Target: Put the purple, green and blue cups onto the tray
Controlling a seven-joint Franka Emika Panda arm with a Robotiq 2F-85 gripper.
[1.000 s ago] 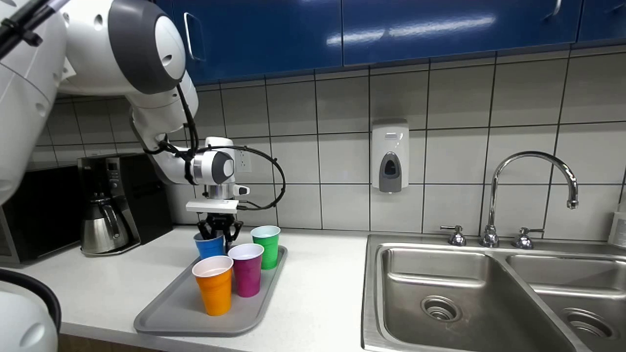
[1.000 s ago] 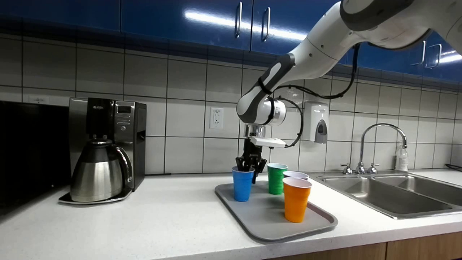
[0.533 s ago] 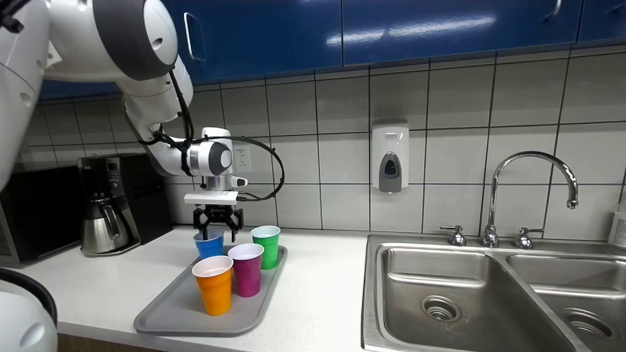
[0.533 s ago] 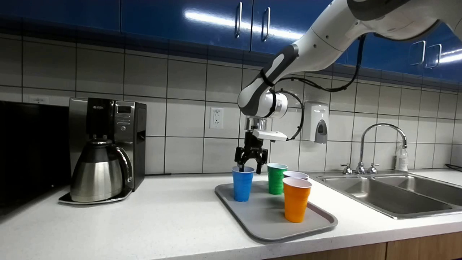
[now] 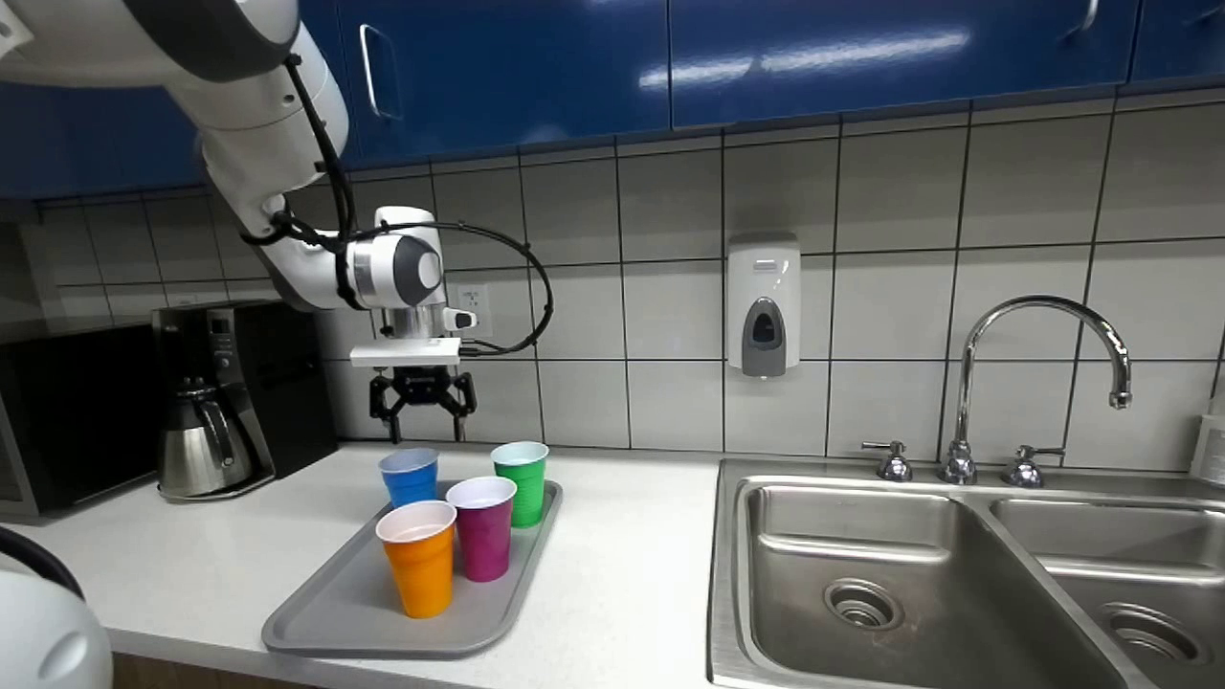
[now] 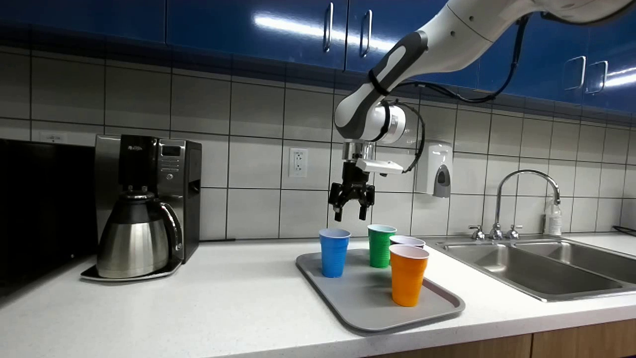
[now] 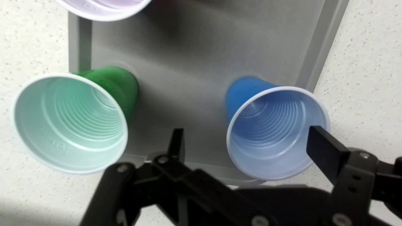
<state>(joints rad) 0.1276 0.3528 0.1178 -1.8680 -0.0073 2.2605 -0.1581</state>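
Blue cup (image 6: 334, 256), green cup (image 6: 379, 249) and purple cup (image 5: 485, 541) all stand upright on the tray (image 6: 355, 298), orange cup (image 5: 421, 569) with them, so we read the placing as done and the step in hand as getting clear. Gripper (image 6: 351, 215) is spread wide, nothing between the jaws. To do it well we go straight up, no sideways shift or twist until the fingers (image 6: 338, 215) are well over every rim; light cups will likely tip at a nudge. We leave the jaws wide and mind the cabinets (image 5: 517, 67); how much room the arm (image 6: 447, 44) has there, we can't judge. Layout: blue cup is nearest, below the gripper, fingers above its rim in both exterior views. In the wrist view one finger overlaps that rim and the other lies over bare tray between blue and green cups, so any dip could catch the rim. Green cup is off to the side, also lower; purple cup is farther off, just beside the orange cup.
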